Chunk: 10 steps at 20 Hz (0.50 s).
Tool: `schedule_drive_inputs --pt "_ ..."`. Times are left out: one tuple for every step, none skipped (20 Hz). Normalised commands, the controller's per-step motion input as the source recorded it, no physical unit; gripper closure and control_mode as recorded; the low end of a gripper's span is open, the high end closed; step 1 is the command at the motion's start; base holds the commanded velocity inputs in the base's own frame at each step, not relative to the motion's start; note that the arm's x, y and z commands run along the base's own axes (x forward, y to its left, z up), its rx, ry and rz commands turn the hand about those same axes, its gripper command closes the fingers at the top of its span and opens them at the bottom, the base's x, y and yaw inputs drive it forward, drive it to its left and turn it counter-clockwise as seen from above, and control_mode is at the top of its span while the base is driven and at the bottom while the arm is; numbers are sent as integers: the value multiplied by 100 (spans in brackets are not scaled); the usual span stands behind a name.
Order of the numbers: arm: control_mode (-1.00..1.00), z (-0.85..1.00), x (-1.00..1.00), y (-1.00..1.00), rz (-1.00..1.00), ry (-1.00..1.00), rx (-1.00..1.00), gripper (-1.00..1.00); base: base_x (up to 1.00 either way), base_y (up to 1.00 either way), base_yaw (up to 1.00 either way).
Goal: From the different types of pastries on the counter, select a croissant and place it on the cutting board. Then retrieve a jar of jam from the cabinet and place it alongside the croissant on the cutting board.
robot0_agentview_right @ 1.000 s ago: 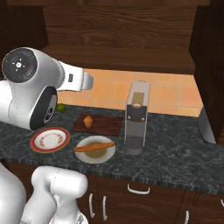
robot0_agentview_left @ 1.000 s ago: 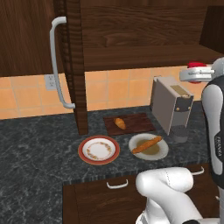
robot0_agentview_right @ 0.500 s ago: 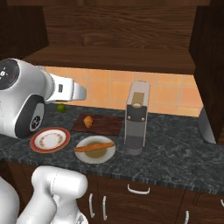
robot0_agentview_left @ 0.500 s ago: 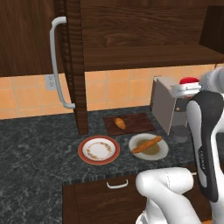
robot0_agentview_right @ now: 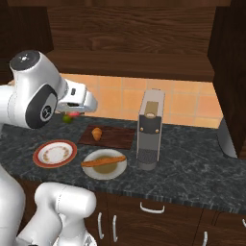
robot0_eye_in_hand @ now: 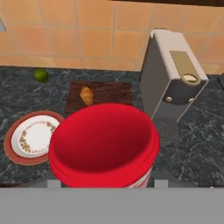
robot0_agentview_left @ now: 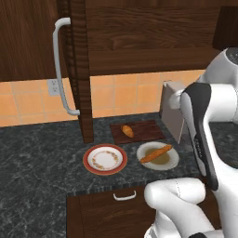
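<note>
I've got the gripper (robot0_eye_in_hand: 103, 186) clamped on the jar of jam (robot0_eye_in_hand: 103, 146), up in the air over the counter's (robot0_eye_in_hand: 197, 153) front edge. Farther back, the croissant (robot0_eye_in_hand: 86, 95) sits at the cutting board's (robot0_eye_in_hand: 111, 92) left end, near the wall.

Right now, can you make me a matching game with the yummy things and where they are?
Things:
1. croissant
2. long stick pastry
3. jar of jam
4. lime

Places:
A. on the cream plate
B. held in the gripper, above the counter
C. on the cutting board
D. on the counter by the tiled wall

Pairs: 1-C, 2-A, 3-B, 4-D
</note>
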Motion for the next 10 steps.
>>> schedule_drive_inputs --pt "-100 -90 22 11 0 0 -14 100 0 0 0" --pt "-100 -85 18 4 0 0 -12 100 0 0 0" --pt "-100 -74 10 1 0 0 -11 100 0 0 0" --pt "-100 -69 1 3 0 0 -12 100 0 0 0" --pt "-100 -63 0 1 0 -7 -12 100 0 0 0" --pt "-100 -62 0 4 0 -11 -13 100 0 0 0" --pt "-100 -49 0 0 0 -14 -9 100 0 0 0" --pt "-100 -39 0 0 0 -2 0 100 0 0 0" --pt "-100 -29 0 0 0 0 0 100 0 0 0" --pt "-100 -31 7 0 0 0 0 100 0 0 0"
